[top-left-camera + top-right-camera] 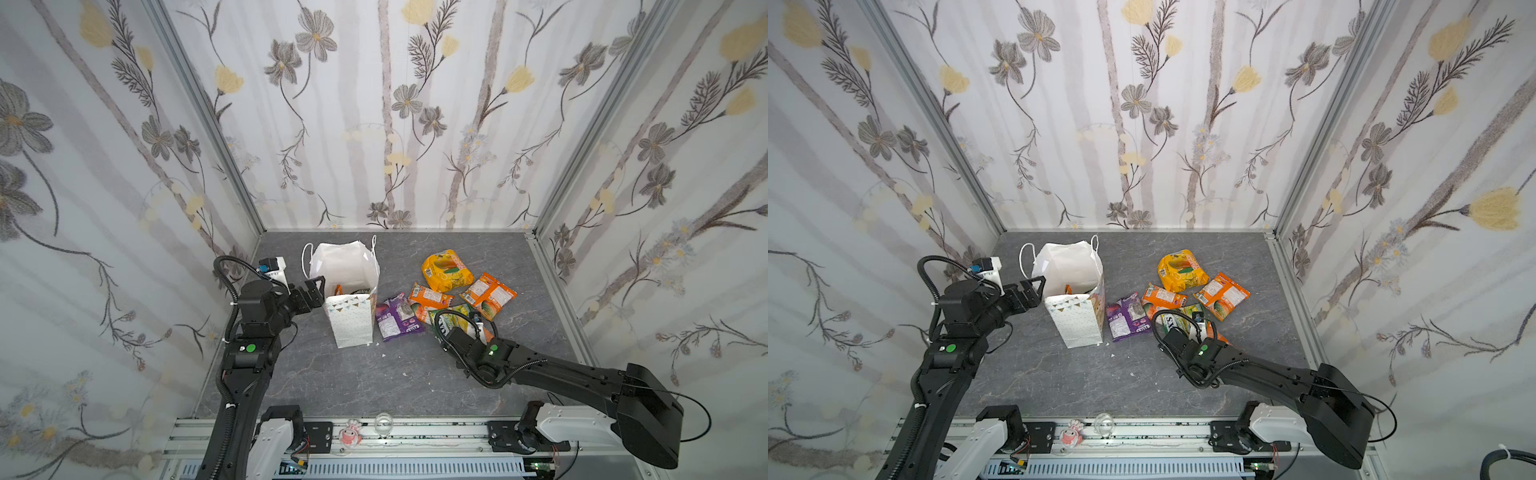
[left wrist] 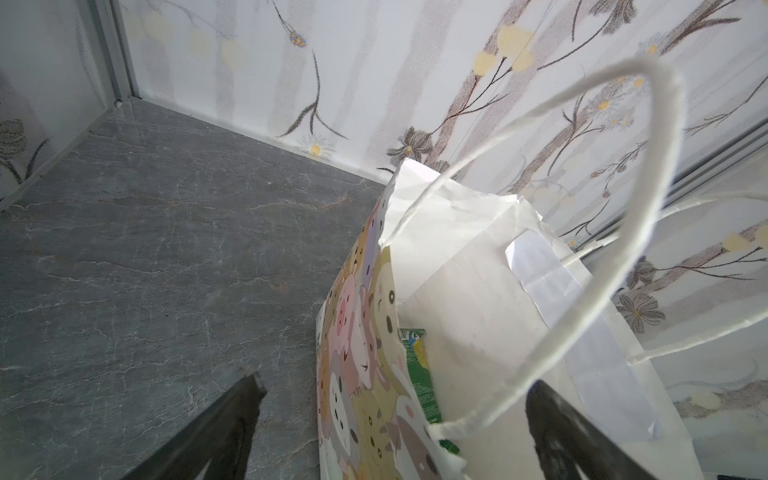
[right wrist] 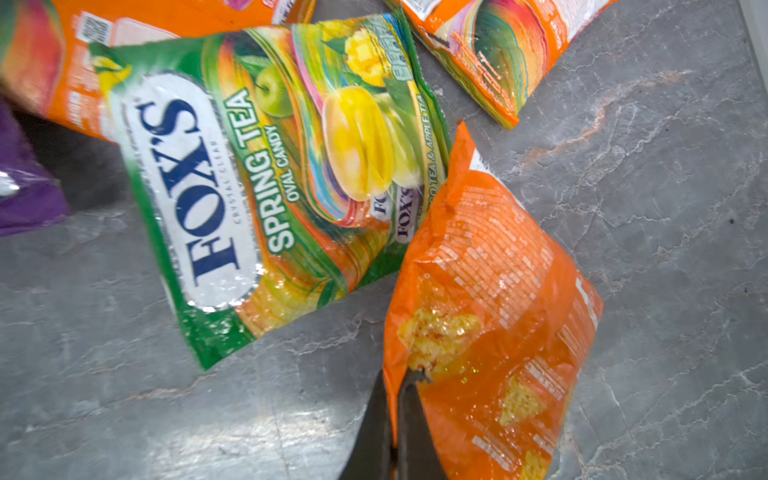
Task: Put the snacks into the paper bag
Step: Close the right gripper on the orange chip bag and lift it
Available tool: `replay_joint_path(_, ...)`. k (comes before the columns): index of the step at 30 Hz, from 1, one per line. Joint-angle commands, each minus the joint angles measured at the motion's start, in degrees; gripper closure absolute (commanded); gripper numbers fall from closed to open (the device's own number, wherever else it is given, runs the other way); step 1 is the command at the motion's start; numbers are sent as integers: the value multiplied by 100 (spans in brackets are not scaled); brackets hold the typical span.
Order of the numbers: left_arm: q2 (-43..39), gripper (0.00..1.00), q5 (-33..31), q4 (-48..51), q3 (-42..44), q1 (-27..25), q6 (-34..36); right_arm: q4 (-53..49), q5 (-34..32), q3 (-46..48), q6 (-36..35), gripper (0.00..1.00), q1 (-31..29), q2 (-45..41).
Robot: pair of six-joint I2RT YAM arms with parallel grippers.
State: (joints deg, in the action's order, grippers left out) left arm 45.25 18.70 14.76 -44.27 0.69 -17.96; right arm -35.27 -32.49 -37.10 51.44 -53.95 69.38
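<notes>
A pink figurine sat on the front rail. Floral-papered walls enclosed the grey marbled bench. The paper bag stood upright with a green packet inside. The left end effector gaped, released, at its rim. The right end effector was clenched on an orange packet, just beside the FOX'S packet and near the purple packet.

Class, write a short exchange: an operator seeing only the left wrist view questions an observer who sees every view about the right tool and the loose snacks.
Operator: What is the right tool doing?
Observer: The right tool is shut on the edge of an orange packet.
Operator: What lies next to that?
Observer: A green FOX'S packet, on the table.
</notes>
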Motion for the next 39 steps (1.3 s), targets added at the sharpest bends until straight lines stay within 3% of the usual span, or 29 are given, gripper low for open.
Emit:
replay_joint_path(1, -8, 0, 23, -154, 1, 5, 29, 200, 144, -139, -231, 100, -1, -166)
replay_joint_path(17, -90, 0, -53, -177, 14, 10, 64, 1018, 296, -298, -1080, 100, -1, -1053)
replay_joint_path(39, -96, 0, -33, -194, 15, 10, 55, 1937, 929, -505, -1851, 100, -53, -1463)
